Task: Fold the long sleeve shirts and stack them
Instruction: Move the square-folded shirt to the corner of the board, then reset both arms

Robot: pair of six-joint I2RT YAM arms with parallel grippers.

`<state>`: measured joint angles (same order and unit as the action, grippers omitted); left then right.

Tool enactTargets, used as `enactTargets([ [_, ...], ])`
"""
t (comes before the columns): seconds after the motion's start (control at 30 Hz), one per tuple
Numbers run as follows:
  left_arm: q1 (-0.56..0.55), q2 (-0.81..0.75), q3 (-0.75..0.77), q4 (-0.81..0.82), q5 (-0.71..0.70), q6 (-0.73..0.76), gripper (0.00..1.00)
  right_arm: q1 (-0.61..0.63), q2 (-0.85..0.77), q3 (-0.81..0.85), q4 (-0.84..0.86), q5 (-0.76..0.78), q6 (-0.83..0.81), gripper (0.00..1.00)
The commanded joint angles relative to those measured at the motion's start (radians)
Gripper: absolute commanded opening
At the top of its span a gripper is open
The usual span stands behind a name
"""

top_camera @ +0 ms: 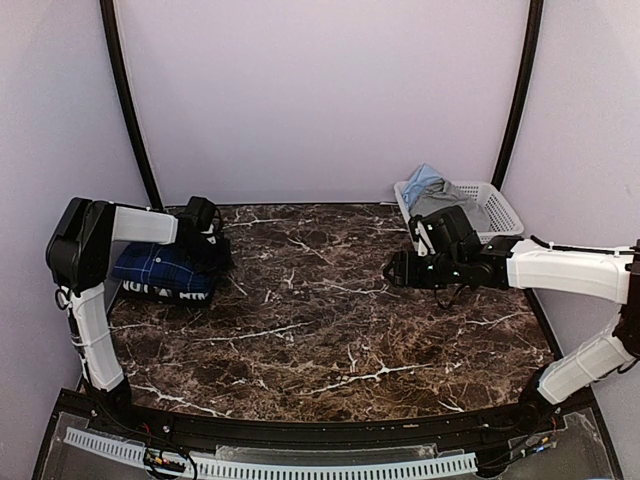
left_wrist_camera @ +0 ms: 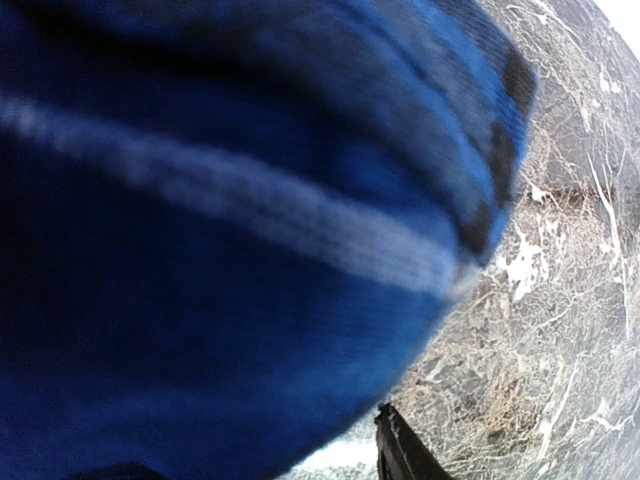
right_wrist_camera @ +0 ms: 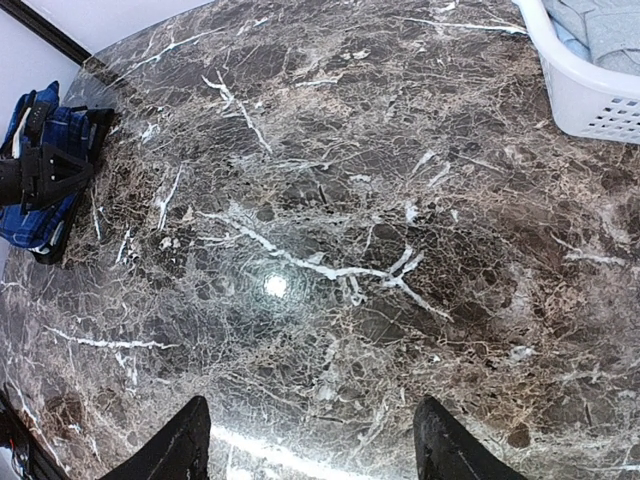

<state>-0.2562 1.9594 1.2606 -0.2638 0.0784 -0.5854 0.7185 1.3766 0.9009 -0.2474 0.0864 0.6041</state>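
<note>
A folded royal blue plaid long sleeve shirt (top_camera: 160, 270) lies at the far left of the marble table (top_camera: 330, 310). My left gripper (top_camera: 214, 255) is at the shirt's right end. In the left wrist view blue cloth (left_wrist_camera: 220, 250) fills nearly everything, blurred and very close. It hides one finger, and the other finger (left_wrist_camera: 400, 452) shows at the cloth's edge, and the jaws are part open. My right gripper (right_wrist_camera: 312, 402) hovers open over bare table at the right, with nothing between its fingers. From there the shirt (right_wrist_camera: 22, 222) shows far off under the left gripper.
A white laundry basket (top_camera: 503, 207) stands at the back right corner, just behind my right arm, with grey and light blue clothes (top_camera: 437, 190) in it. In the right wrist view its rim (right_wrist_camera: 590, 95) is at the top right. Lilac walls close the back and sides.
</note>
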Motion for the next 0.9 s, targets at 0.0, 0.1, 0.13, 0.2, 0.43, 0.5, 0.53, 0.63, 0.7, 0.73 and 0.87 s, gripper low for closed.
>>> enactTargets([
  [0.0,0.011,-0.068,-0.014,-0.043,0.050,0.030,0.38,-0.004,0.004,0.023,0.005,0.011,-0.002,0.66],
  [0.1,0.007,-0.088,-0.016,-0.016,0.103,0.034,0.39,-0.004,0.001,0.029,0.002,0.017,-0.004,0.67],
  [0.13,0.006,-0.101,-0.016,-0.008,0.124,0.039,0.39,-0.004,0.000,0.029,0.002,0.019,-0.004,0.67],
  [0.2,-0.004,-0.125,-0.012,-0.001,0.145,0.050,0.42,-0.004,-0.002,0.033,0.004,0.021,-0.005,0.67],
  [0.43,-0.091,-0.250,0.004,0.022,0.161,0.104,0.61,-0.004,-0.020,0.042,0.010,0.040,-0.013,0.71],
  [0.5,-0.127,-0.283,0.008,0.023,0.146,0.120,0.67,-0.004,-0.036,0.040,0.020,0.044,-0.011,0.72],
  [0.53,-0.139,-0.292,0.009,0.023,0.134,0.131,0.70,-0.004,-0.044,0.041,0.024,0.046,-0.011,0.73],
  [0.63,-0.197,-0.342,0.005,0.023,0.105,0.146,0.75,-0.004,-0.078,0.040,0.033,0.053,-0.013,0.76],
  [0.7,-0.222,-0.377,-0.011,0.031,0.093,0.148,0.76,-0.005,-0.101,0.039,0.037,0.062,-0.015,0.78],
  [0.73,-0.236,-0.388,-0.017,0.039,0.092,0.146,0.77,-0.004,-0.114,0.039,0.042,0.068,-0.018,0.78],
  [0.87,-0.275,-0.460,-0.060,0.055,0.084,0.152,0.86,-0.004,-0.179,0.020,0.064,0.098,-0.027,0.94],
])
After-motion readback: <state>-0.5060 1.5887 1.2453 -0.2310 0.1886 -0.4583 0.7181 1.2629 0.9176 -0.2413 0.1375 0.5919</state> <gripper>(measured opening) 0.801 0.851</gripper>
